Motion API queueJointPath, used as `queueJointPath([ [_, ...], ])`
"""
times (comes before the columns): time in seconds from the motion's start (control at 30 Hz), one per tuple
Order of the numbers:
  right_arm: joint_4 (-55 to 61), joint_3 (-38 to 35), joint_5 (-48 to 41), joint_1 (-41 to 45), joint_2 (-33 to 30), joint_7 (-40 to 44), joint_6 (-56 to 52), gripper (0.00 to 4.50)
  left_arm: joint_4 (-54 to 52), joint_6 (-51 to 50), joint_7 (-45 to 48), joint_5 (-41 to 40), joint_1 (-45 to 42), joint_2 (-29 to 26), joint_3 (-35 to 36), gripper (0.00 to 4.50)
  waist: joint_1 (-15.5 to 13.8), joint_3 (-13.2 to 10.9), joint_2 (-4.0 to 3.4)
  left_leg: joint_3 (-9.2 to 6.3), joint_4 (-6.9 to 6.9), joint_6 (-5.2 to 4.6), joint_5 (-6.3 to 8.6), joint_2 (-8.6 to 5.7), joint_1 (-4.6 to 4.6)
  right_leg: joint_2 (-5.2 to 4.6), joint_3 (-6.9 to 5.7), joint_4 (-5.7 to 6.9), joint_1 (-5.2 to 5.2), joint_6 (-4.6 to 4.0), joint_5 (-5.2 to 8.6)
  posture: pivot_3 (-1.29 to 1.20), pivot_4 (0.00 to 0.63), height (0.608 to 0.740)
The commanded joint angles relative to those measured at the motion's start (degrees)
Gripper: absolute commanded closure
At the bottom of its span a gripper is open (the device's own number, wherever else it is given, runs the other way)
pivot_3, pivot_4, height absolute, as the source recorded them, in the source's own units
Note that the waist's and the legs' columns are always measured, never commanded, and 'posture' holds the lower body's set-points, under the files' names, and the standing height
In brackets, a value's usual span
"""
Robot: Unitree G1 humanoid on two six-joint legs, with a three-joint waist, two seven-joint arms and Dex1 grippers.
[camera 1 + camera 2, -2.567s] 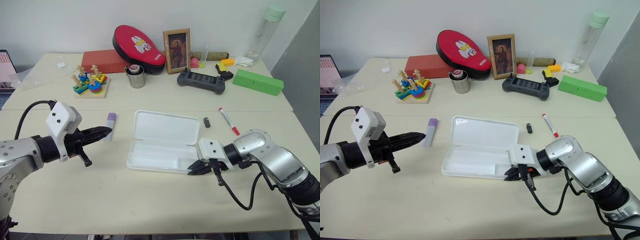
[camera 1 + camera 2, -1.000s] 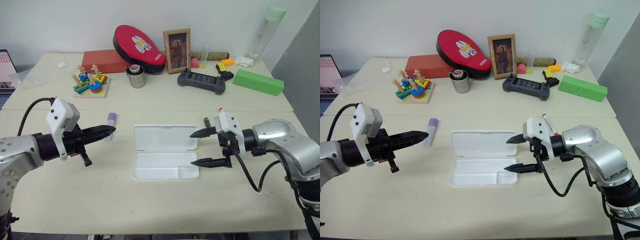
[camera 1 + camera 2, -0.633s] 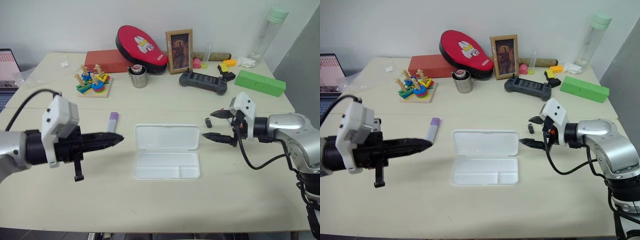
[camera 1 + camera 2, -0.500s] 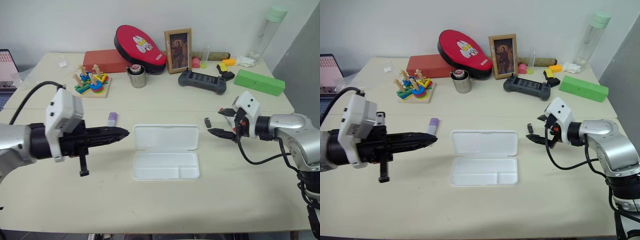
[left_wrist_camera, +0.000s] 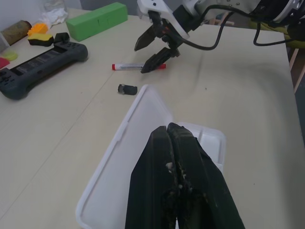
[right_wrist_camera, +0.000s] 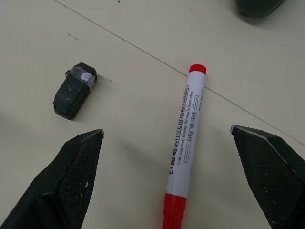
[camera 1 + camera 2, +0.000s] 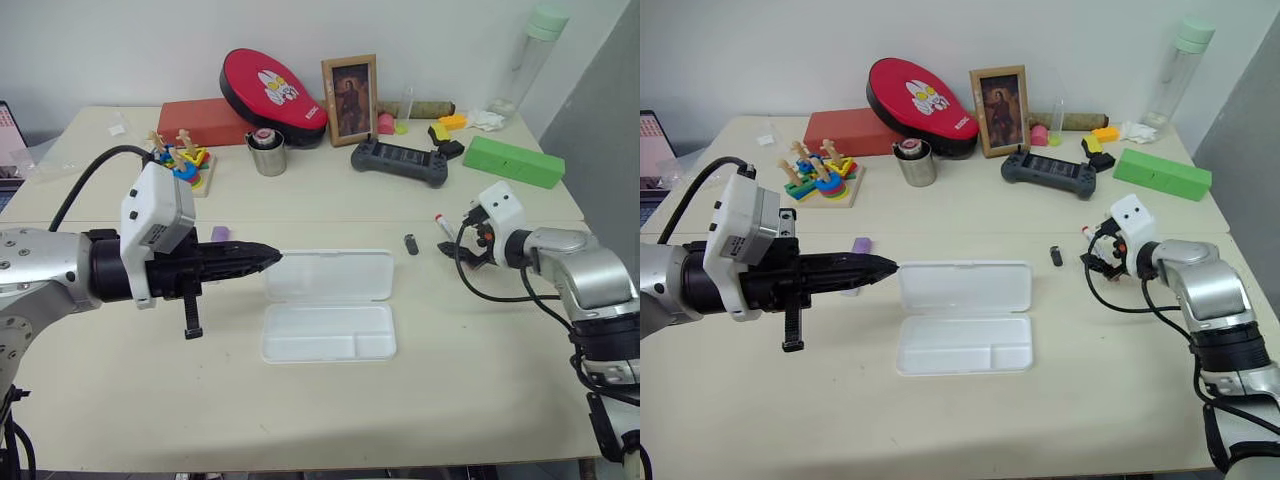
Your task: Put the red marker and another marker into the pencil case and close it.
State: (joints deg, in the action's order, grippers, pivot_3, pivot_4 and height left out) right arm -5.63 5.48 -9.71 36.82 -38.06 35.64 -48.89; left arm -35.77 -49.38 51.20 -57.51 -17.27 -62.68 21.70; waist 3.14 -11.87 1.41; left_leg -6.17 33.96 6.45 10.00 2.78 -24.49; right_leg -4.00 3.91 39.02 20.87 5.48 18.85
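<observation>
You had the pencil case (image 7: 330, 303) lying open on the surface (image 7: 400, 400), tray half nearest you, lid half folded flat behind it. Both halves were empty. Judged from its thin white plastic, the case was light and slippery and would slide if pushed; press the lid down near its free long edge, not at the hinge.

Your left gripper (image 7: 268, 258) hung high up near the case's left end with its fingers pressed together, holding nothing. Behind that gripper, left of the case, another marker (image 7: 860, 245) lay on the surface, partly hidden, only its purple cap end showing. It looked short and thick, so a grasp across the middle of the body should hold; a round body may roll.

To the right of the case, beyond a small black object (image 6: 74, 90), the red marker (image 6: 184, 148) lay flat on the surface. Your right gripper (image 6: 178, 188) stood spread wide, one finger on either side of the barrel, not touching it. You were positioned to grasp, not yet gripping.

Treat the red marker as light, rigid and smooth. Its round barrel will probably roll or squirt out if pinched off-centre. Close on the mid-barrel, over the printed lettering, not on the red cap or tail.

Farther back, the green box (image 7: 514, 161) was well clear of the case.
</observation>
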Motion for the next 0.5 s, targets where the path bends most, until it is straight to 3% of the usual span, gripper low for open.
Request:
queueJointPath([
  [0.03,-7.50,0.87,3.42,3.48,2.14,-2.68,4.31,0.01,-0.44,1.37,-0.84,0.36,-0.50,0.31,0.51,4.50,0.14,0.00,0.00,0.00,0.00,0.00,0.00,0.00,0.00,0.00,0.01,0.01,0.00,0.00,0.00,0.00,0.150,0.740],
  [0.2,-12.51,0.45,4.51,4.85,3.58,-2.97,6.21,0.01,-0.75,1.27,-1.25,0.24,0.28,0.25,1.25,4.50,0.15,0.00,0.00,0.00,0.00,0.00,0.00,0.00,0.00,0.00,0.00,0.01,0.00,0.00,0.00,0.00,0.150,0.740],
  [0.3,-14.41,-0.57,4.61,5.31,4.36,-3.62,6.33,0.50,-1.06,1.27,-1.67,0.15,0.78,0.35,1.50,4.50,0.16,0.00,0.00,0.00,0.01,0.00,0.00,0.00,0.01,0.00,0.00,0.02,-0.01,0.00,0.00,0.00,0.150,0.740],
  [0.5,-15.30,-2.15,3.66,5.76,4.84,-2.84,4.03,2.09,-1.33,1.33,-2.15,-0.11,1.14,0.24,1.78,4.50,0.03,0.00,0.00,-0.02,0.06,0.00,-0.01,0.00,0.02,0.00,-0.02,0.05,-0.06,0.02,-0.02,0.00,0.150,0.740],
])
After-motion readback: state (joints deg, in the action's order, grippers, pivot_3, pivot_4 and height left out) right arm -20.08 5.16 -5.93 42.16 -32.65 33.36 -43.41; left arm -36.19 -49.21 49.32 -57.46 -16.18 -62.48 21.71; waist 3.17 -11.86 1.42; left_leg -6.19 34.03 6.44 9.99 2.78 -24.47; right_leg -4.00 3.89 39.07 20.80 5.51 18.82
